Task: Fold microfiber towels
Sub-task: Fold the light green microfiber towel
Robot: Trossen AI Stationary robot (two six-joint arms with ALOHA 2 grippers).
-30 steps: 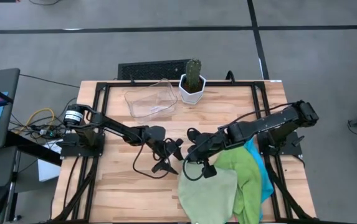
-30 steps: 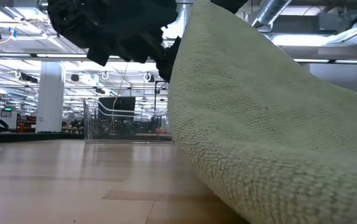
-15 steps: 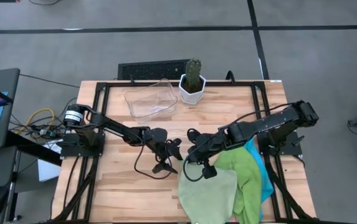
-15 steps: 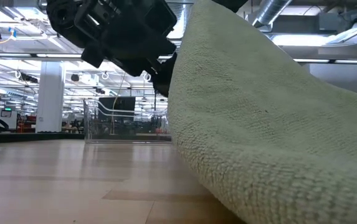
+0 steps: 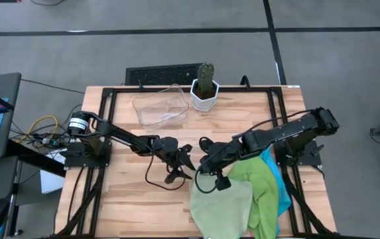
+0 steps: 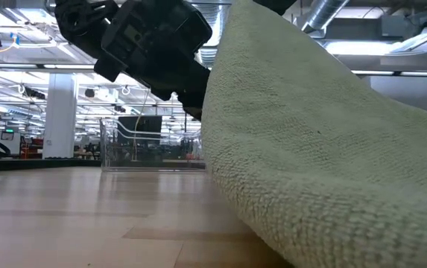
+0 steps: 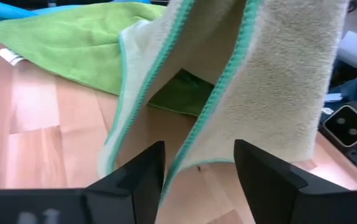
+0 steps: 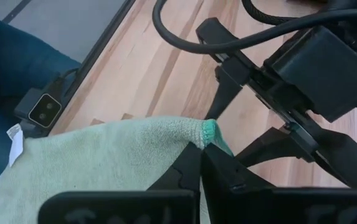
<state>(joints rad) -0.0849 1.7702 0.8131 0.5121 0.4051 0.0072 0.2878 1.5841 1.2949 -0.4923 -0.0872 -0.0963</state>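
Note:
A pale green microfiber towel (image 5: 219,206) with a teal hem is raised at one corner and drapes down onto the table; it fills the right half of the low view (image 6: 310,149). My right gripper (image 5: 207,172) is shut on that raised corner. My left gripper (image 5: 183,164) stands open just left of it, fingers pointing at the towel. In the left wrist view the towel's hanging hemmed edge (image 7: 187,158) lies in the gap between the left gripper's (image 7: 200,146) fingers, with no touch showing. A bright green towel (image 5: 264,186) and a cyan one (image 5: 284,196) lie underneath at the right. My right gripper pinches the pale green towel's teal-hemmed corner (image 8: 208,129) between its two fingertips (image 8: 190,168), coming slantwise down from the table's right. The corner is lifted clear. The cloth hangs slack below it, and its lower part (image 5: 223,216) lies on the table near the front edge.
A clear plastic tray (image 5: 160,106) and a potted cactus (image 5: 205,86) stand at the far edge. A black cable loop (image 5: 151,178) hangs under the left arm. Bare wood lies at the near left (image 5: 130,212).
My left gripper has tipped downward and turned a little, sinking slightly toward the hanging edge of the pale green towel. The towel and my right gripper have kept still.

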